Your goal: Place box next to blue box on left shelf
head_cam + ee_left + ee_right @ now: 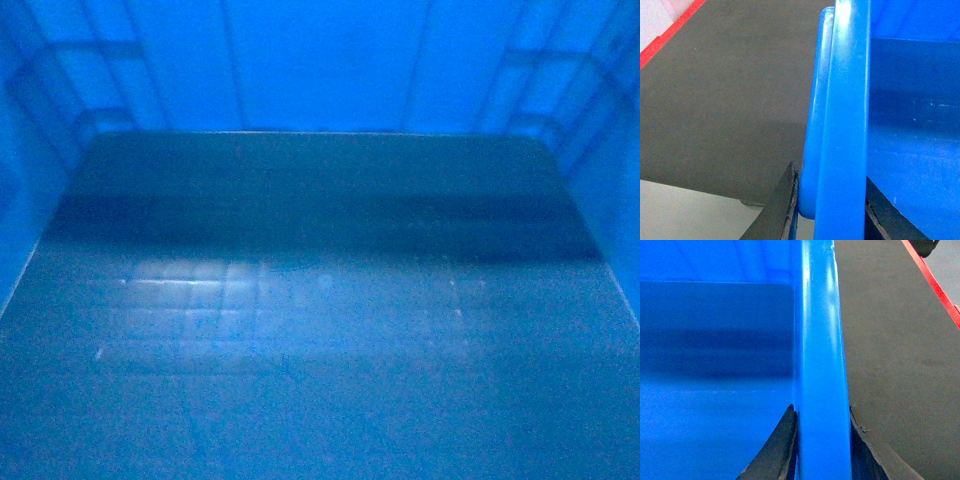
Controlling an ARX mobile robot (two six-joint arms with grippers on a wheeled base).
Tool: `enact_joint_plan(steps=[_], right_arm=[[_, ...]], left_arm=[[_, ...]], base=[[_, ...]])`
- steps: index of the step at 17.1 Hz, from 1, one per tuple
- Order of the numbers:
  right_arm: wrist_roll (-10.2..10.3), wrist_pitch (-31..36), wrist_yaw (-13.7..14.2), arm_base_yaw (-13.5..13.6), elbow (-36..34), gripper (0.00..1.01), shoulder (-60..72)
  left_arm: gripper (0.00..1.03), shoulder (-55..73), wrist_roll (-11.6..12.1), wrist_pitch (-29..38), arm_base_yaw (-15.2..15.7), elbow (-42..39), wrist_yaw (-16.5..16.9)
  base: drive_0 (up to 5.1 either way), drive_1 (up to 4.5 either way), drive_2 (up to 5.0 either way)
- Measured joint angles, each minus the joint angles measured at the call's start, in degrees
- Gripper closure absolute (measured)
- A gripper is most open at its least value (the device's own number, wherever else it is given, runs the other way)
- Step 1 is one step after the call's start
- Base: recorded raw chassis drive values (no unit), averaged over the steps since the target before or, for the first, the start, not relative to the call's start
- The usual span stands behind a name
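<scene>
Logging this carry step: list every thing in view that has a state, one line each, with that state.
box: open-topped, empty, floor bare with a faint grid, filling the head view.
left gripper: shut on the box's left rim, one of the fingers outside the wall, the other inside.
right gripper: shut on the box's right rim, fingers on both sides of the wall.

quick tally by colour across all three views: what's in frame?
Blue: 1, the box, rim clamped by the left gripper and the right gripper
Black: 2, the two grippers
Dark grey: 1, the floor mat
Red: 1, the stripe along the mat's edge
Total: 5
</scene>
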Motion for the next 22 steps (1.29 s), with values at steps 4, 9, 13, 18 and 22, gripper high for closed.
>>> enact_joint_plan(steps=[4,9,13,18,22], right_arm=[[0.0,0.0,0.0,0.0,0.0,0.79,0.0],[0.0,0.0,0.0,0.0,0.0,0.79,0.0],[-0.1,0.1,0.2,0.0,0.0,0.79,0.0],[-0.1,0.1,0.2,0.0,0.0,0.79,0.0],[-0.1,0.0,0.2,0.0,0.0,0.79,0.0]], left_arm=[[0.83,0.0,0.0,0.0,0.0,0.0,-0.2],[0.83,0.0,0.0,0.0,0.0,0.0,-0.1],[0.83,0.0,0.0,0.0,0.0,0.0,0.0],[0.83,0.0,0.0,0.0,0.0,0.0,0.0],[0.83,0.0,0.0,0.0,0.0,0.0,0.0]], base=[[0.0,0.00,0.0],[-2.0,-1.95,-2.0],[-1.4,-1.45,-1.4],[-1.6,-1.60,-1.6],[-1.5,-1.54,-1.5]])
